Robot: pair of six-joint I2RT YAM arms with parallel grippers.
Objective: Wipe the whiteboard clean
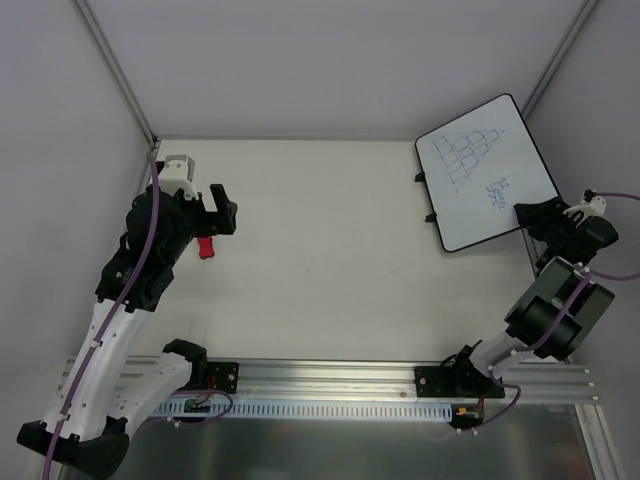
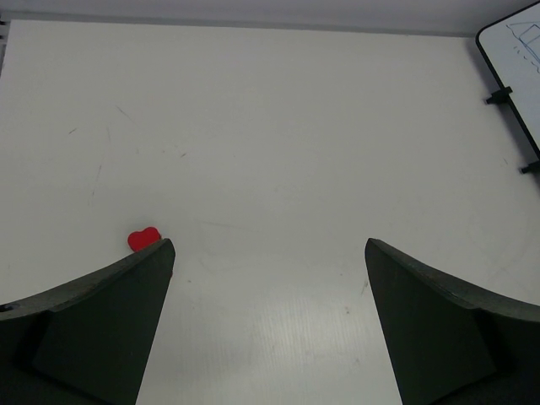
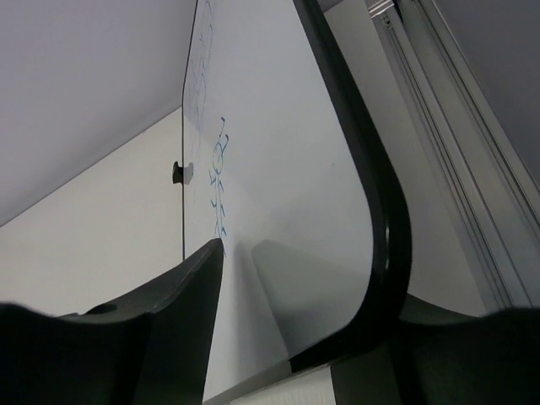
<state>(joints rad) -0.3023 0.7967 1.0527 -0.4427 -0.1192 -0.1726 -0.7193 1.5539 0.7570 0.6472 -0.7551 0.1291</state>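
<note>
The whiteboard (image 1: 485, 170) lies at the far right of the table, angled, with a blue pyramid drawing and some scribbles on it. My right gripper (image 1: 535, 218) is at its near right corner. In the right wrist view the whiteboard (image 3: 278, 169) runs between the jaws of the right gripper (image 3: 304, 270): one finger (image 3: 198, 295) hovers just over the white face, the other is behind the black rim, and a gap still shows. My left gripper (image 1: 222, 212) hangs open at the far left, over bare table in the wrist view (image 2: 270, 245). The whiteboard's edge (image 2: 516, 59) shows at the top right there.
A small red eraser (image 1: 206, 246) lies just under the left gripper, peeking past the left finger (image 2: 143, 239). Two black clips (image 1: 421, 177) (image 1: 431, 217) stick out from the board's left edge. An aluminium rail (image 1: 330, 375) crosses the near edge, and walls enclose the table.
</note>
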